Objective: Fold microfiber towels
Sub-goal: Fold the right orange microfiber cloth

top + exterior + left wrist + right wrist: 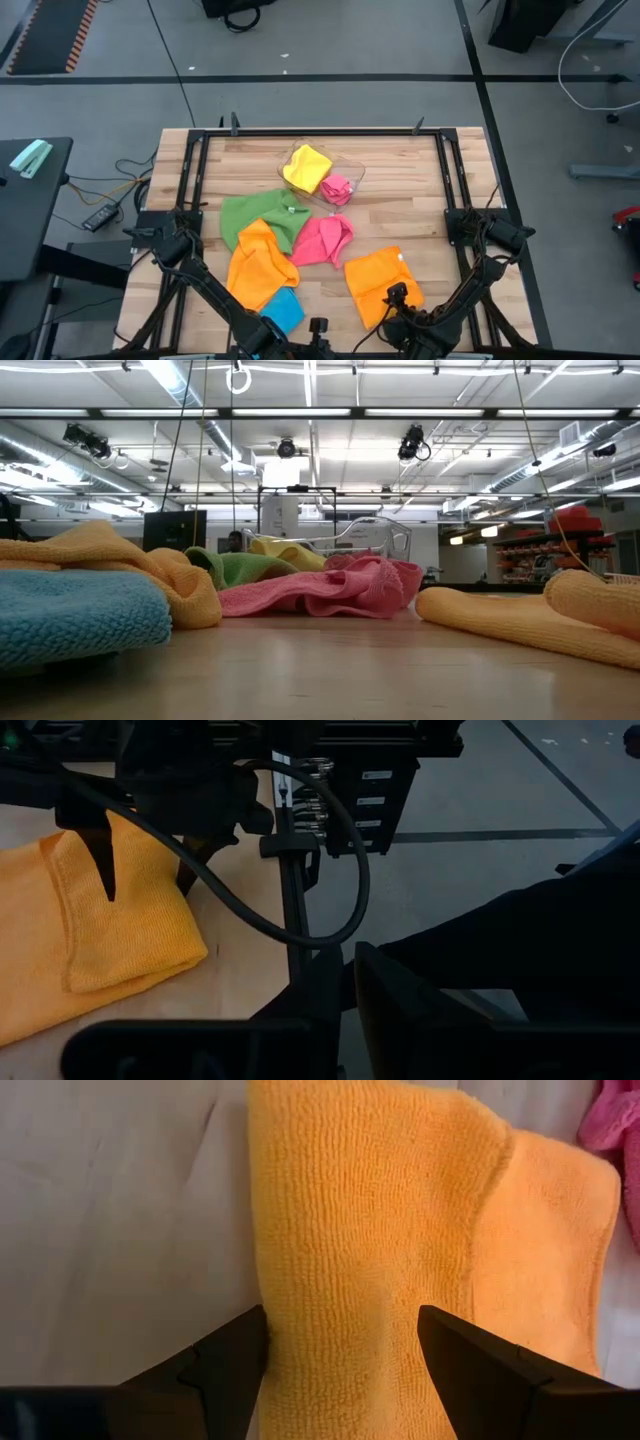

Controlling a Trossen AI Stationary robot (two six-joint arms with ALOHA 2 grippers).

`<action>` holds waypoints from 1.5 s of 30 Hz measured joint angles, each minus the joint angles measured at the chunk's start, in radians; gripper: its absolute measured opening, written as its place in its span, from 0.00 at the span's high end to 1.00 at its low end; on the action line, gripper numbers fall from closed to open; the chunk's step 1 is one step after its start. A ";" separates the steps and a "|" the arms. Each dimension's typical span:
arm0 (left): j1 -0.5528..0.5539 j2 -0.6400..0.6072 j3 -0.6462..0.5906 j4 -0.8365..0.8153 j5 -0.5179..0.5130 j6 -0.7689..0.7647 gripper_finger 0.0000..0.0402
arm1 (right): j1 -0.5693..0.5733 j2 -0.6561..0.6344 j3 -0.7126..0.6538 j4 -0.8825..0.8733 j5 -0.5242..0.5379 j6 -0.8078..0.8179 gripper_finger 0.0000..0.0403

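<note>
No readable text, label or number anywhere.

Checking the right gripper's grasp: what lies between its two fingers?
In the right wrist view, the right gripper stands open with the orange towel between its fingers.

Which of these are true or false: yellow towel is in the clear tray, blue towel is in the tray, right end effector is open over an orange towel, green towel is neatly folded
1. The yellow towel is in the clear tray. True.
2. The blue towel is in the tray. False: it lies on the table's near edge, beside an orange one.
3. The right end effector is open over an orange towel. True: its fingers straddle a fold.
4. The green towel is neatly folded. False: it lies crumpled.
</note>
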 joint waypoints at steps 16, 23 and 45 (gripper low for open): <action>0.000 0.000 0.000 0.000 0.000 0.000 0.90 | -0.045 -0.014 -0.007 -0.015 -0.005 -0.105 0.43; 0.000 0.000 0.000 0.000 0.000 0.000 0.90 | -0.072 -0.014 -0.008 -0.005 -0.058 -0.130 0.57; 0.000 0.000 0.000 0.000 0.000 0.000 0.90 | -0.067 -0.012 0.011 0.009 -0.177 -0.114 0.90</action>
